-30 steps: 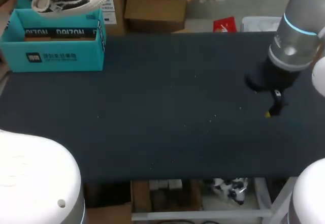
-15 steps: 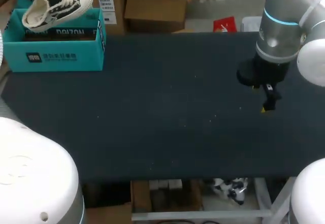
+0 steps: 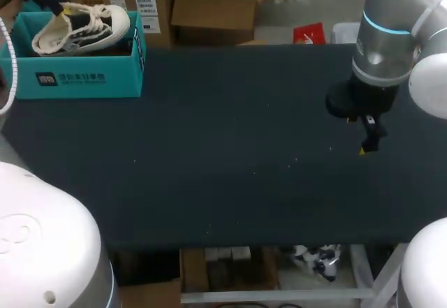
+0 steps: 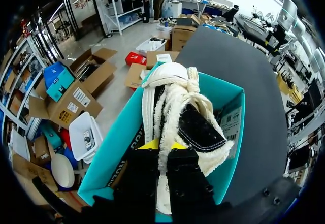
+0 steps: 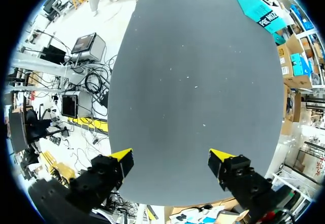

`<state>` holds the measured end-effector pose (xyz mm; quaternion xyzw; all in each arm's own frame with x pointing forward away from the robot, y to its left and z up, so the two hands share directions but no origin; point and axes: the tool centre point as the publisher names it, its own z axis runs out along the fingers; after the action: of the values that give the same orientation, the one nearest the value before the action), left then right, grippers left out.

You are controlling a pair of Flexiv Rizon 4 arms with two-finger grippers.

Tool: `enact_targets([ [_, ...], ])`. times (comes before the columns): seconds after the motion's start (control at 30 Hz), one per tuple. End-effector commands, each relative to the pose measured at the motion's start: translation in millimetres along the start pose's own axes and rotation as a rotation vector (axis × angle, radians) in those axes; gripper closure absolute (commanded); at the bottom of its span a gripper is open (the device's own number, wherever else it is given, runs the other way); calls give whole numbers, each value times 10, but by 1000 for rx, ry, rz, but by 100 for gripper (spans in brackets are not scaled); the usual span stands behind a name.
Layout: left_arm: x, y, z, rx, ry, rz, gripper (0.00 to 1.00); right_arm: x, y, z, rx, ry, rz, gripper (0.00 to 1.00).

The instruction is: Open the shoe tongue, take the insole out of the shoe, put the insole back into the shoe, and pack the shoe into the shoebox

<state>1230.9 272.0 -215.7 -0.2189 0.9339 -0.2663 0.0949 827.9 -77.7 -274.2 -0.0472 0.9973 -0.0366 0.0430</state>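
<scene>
A cream and black sneaker point(image 3: 82, 27) hangs toe-out over the open teal shoebox point(image 3: 70, 79) at the table's far left corner, partly down inside it. My left gripper point(image 3: 59, 9) is shut on the shoe's heel end. In the left wrist view the yellow tips point(image 4: 162, 145) pinch the sneaker point(image 4: 175, 102) above the shoebox point(image 4: 119, 137). The insole is hidden. My right gripper point(image 3: 364, 148) hovers over the table's right side, open and holding nothing, its fingers point(image 5: 121, 158) wide apart. The shoebox point(image 5: 259, 6) lies far to its left.
Bare dark tabletop point(image 3: 223, 147) stretches between the shoebox and my right arm. A dark table surface point(image 5: 198, 82) fills the right wrist view under the open fingers. The left arm's white housing point(image 3: 49, 252) covers the near left corner.
My left gripper has lowered the sneaker from above the shoebox down into its opening. The right arm shifted slightly left, then stayed put.
</scene>
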Motion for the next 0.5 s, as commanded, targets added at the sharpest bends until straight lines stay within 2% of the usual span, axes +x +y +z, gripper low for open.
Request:
enact_targets([
  [0.03,-103,91,-23,-7,460,3,100,2,0,-12,2,2,0,0],
  [0.3,-99,307,151,-92,515,29,100,2,0,-12,2,2,0,0],
  [0.5,-165,410,409,-154,553,21,100,2,0,-12,2,2,0,0],
])
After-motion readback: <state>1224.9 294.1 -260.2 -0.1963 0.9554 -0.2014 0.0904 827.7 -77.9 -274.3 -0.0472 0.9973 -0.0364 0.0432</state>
